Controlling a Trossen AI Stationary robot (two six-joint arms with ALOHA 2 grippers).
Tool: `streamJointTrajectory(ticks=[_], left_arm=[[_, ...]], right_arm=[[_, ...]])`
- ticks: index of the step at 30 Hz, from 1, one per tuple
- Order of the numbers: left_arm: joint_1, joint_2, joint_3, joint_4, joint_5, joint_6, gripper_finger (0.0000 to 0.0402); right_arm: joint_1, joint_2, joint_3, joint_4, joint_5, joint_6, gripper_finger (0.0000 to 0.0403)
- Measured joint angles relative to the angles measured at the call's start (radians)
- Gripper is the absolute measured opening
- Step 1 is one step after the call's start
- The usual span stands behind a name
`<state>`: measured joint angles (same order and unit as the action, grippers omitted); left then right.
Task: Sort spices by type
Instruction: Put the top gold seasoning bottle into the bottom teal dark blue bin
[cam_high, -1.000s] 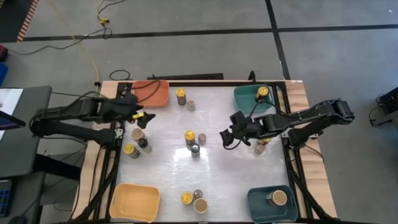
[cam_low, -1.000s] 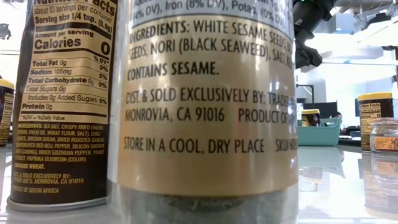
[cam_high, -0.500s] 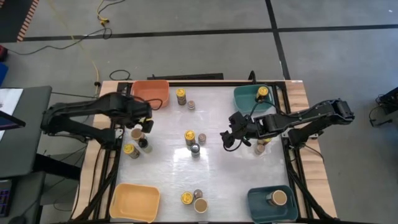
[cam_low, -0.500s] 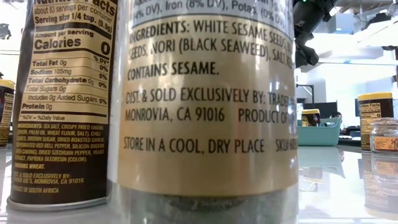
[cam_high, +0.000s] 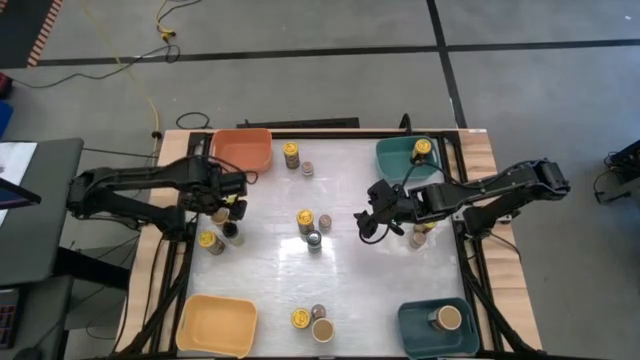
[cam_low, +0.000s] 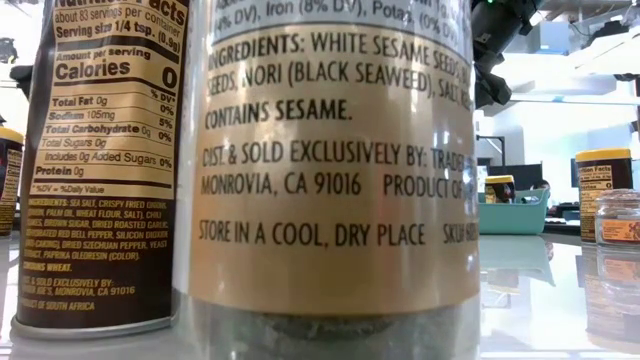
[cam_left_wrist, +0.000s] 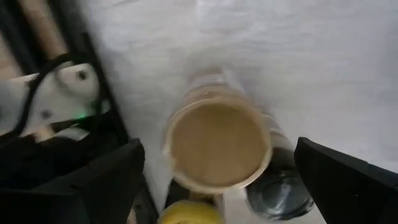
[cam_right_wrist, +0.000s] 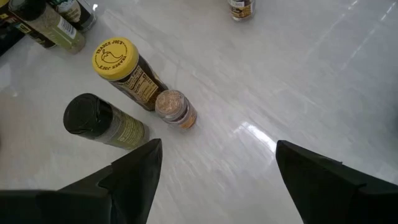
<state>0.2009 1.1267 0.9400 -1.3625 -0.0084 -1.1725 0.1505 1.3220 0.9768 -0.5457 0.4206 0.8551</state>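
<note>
Sitting at the table (cam_high: 350, 280) corners: orange bin (cam_high: 243, 150), yellow bin (cam_high: 216, 325), two teal bins (cam_high: 395, 155) (cam_high: 420, 325). Trailing across the grey floor (cam_high: 320, 25) beyond, a yellow cable (cam_high: 150, 60).

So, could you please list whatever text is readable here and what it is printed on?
Tan-labelled jar: "INGREDIENTS: WHITE SESAME SEEDS", "NORI (BLACK SEAWEED)", "CONTAINS SESAME.", "MONROVIA, CA 91016", "STORE IN A COOL, DRY PLACE".
Dark-labelled jar: "Calories 0", "Total Fat 0g", "Sodium 105mg".
Yellow lid: "TRADER JOE'S".
Other jars' labels: too small to read.

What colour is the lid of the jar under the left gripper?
Tan lid; the left wrist view shows it best.
</note>
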Motion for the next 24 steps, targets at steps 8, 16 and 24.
streamJointTrajectory(ticks=[8,16,24], left_arm=[[0.0,-0.029,-0.069,0.04,0.012,-0.021,0.0394],[0.016,-0.029,-0.081,0.058,0.012,-0.019,0.0325],[0.025,-0.03,-0.081,0.07,0.011,-0.003,0.0269]], right_arm=[[0.0,0.0,0.0,0.0,0.0,0.001,0.0342],[0.0,0.0,0.0,0.004,0.0,0.002,0.0342],[0.0,0.0,0.0,0.014,0.0,0.019,0.0342]])
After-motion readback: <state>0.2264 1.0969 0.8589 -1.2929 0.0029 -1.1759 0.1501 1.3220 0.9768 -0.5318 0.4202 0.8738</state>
